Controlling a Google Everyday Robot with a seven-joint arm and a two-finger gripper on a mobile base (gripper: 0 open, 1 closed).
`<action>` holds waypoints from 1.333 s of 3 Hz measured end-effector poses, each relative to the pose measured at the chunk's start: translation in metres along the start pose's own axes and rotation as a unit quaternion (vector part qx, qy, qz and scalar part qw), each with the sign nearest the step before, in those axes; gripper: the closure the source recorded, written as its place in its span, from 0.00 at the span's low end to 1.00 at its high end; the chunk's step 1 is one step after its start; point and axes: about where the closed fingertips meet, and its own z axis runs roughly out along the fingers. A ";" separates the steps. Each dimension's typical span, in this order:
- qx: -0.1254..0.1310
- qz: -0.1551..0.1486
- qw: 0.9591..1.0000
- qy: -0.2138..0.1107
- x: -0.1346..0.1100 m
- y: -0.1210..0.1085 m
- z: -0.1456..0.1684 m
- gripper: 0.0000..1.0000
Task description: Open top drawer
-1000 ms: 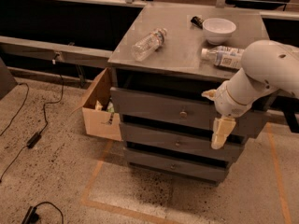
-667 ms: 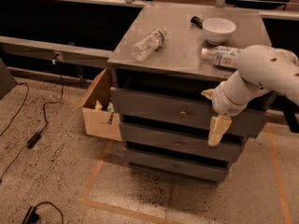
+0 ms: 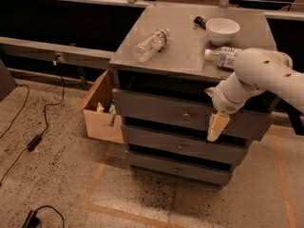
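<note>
The gripper (image 3: 213, 133) is closing in on the top drawer's knob (image 3: 186, 114).
The gripper is hanging point-down in front of the top drawer (image 3: 152, 108), just right of the knob and apart from it; it is wide open. Over the last second it has been sliding left and slightly down across the panel, so the gap to the knob is narrowing. The top drawer is sitting directly under the cabinet top (image 3: 190, 56), above two shallower drawers, and seems to be shut, so the pull is not yet begun and the approach looks to be nearing its end. Farther out, a bottle (image 3: 151, 44) and a bowl (image 3: 222, 30) are resting on the cabinet top, and a box (image 3: 100, 120) is standing against its left side.
</note>
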 end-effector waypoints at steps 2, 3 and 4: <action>0.003 0.027 1.000 0.002 0.008 -0.014 0.019 0.01; -0.009 0.037 0.999 0.012 0.017 -0.005 0.029 0.02; -0.014 0.042 0.999 0.011 0.020 -0.001 0.035 0.20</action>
